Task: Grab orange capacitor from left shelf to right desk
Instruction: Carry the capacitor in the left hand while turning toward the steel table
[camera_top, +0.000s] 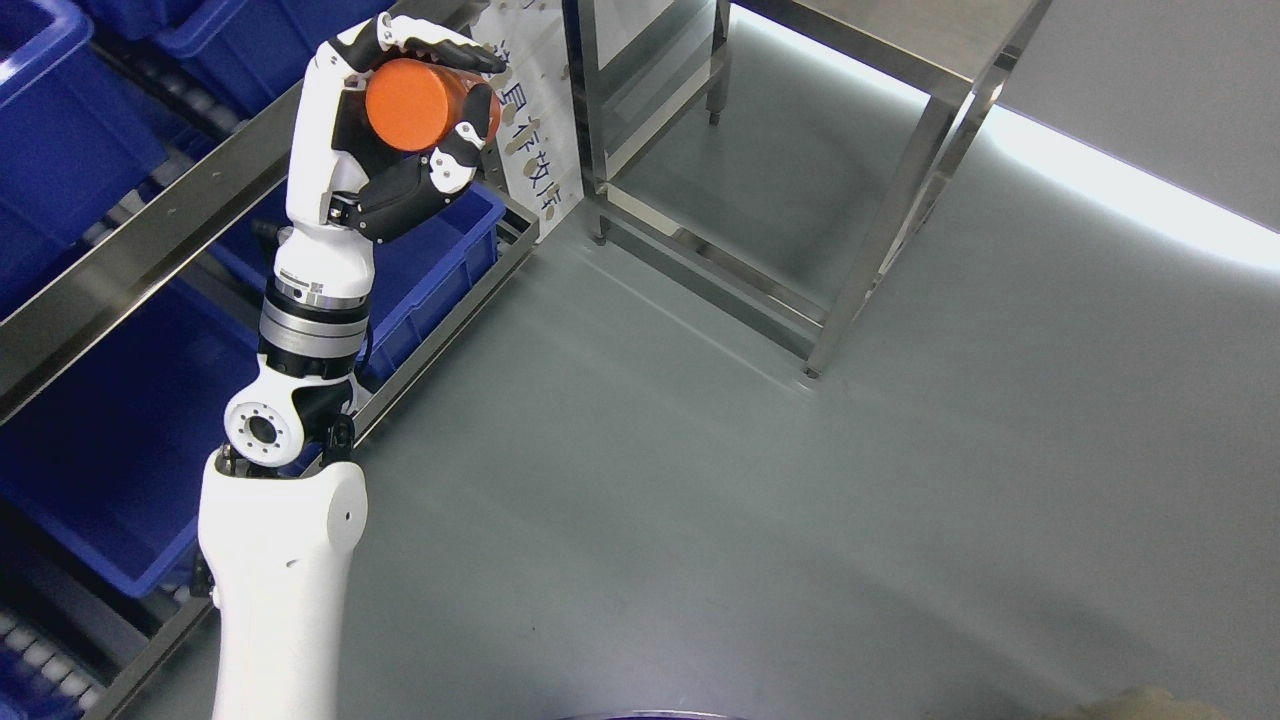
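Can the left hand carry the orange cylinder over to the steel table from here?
Probably yes: the left hand already grips the orange cylinder, and nothing stands between it and the steel table.

The capacitor (418, 104) at upper left is plain orange. The left hand (400, 120) is white with black joints. The bins (90, 440) along the left edge are deep blue. The floor (750, 500) is grey-green.

I note: left hand (405, 120) glossy white and black plastic shell; orange capacitor (415, 103) smooth, matt; bins (440, 265) blue plastic, slight sheen; shelf rail (150, 240) brushed metal; far desk frame (880, 230) polished steel; floor (800, 520) smooth, semi-gloss grey.
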